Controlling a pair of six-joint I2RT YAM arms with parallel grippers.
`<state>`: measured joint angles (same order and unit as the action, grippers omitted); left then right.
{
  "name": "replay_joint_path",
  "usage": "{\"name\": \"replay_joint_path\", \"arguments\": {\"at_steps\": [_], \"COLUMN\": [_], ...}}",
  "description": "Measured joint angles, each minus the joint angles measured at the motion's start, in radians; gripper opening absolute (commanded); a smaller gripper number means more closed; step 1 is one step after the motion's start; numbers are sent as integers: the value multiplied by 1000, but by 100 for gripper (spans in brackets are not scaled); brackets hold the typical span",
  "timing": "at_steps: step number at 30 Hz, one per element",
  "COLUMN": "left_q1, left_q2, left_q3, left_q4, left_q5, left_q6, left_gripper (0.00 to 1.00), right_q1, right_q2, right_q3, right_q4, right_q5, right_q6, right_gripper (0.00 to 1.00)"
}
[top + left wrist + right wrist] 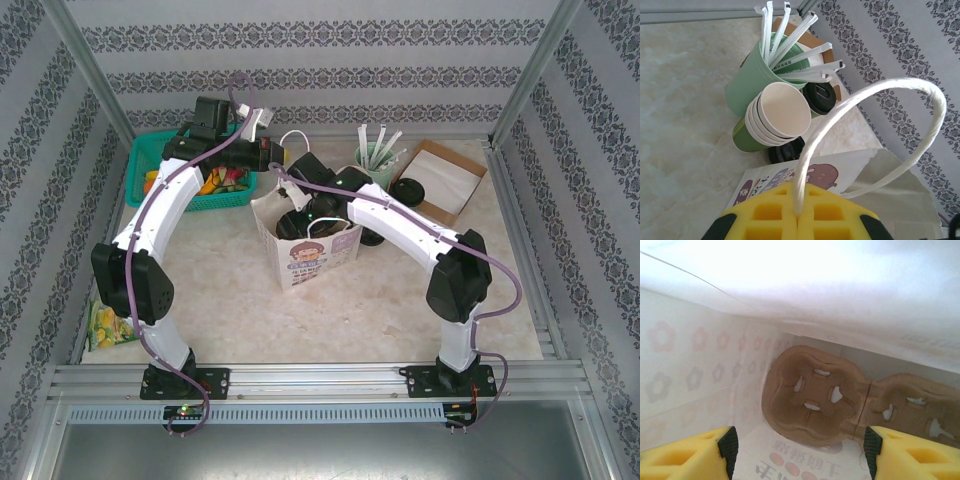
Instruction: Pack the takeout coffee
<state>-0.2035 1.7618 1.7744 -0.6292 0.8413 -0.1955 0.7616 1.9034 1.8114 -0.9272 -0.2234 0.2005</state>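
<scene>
- one green basket point(190, 175) of colourful items sits just left of the left gripper point(799, 216).
- the left gripper's yellow pads are pressed together on the white cord handle point(880, 86) of the paper bag point(305, 250); the cord loops up and away from the pads, and the bag's rim lies right below them.
- the bag stands open on the table point(200, 260), with the right gripper point(800, 445) reaching down inside it.
- the right gripper's fingers are spread wide with nothing between them; ahead of the fingertips, a brown pulp cup carrier point(815, 395) lies on the bag's floor.
- beyond the left gripper, outside the bag, stands a pale green tumbler point(747, 85) of wrapped straws, with a stack of cream cups point(777, 117) upright beside it, mouths up.
- the takeout coffee point(820, 97), black lid on, sits outside the bag just behind the stack, beside the tumbler and well apart from both grippers.
- farthest right of the right gripper, a shallow cardboard box point(440, 180) lies beside the coffee.
</scene>
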Motion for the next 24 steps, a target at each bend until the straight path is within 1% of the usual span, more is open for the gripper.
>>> {"name": "replay_joint_path", "arguments": {"at_steps": [3,5,9,10,11,12,24], "left_q1": [0,0,0,0,0,0,0], "left_q2": [0,0,0,0,-1,-1,-1], "left_q3": [2,3,3,3,3,3,3], "left_q4": [-15,-20,-23,-23,-23,-23,-34], "left_q5": [4,5,12,13,15,16,39], "left_q6": [10,14,17,17,17,18,57], "left_gripper": [0,0,0,0,0,0,0], "right_q1": [0,-5,-14,-17,-20,-23,-61], "right_q2": [-23,-44,-89,-101,-112,-125,-193], "right_q3": [11,14,25,25,25,24,18], "right_q4": [-19,-28,-37,-37,-35,-32,21], "right_q5": [-3,-6,-14,-16,-18,-19,-33], "right_q6": [-31,-48,-76,-80,-85,-96,-135], "right_gripper": [73,81,83,88,97,98,98]}}
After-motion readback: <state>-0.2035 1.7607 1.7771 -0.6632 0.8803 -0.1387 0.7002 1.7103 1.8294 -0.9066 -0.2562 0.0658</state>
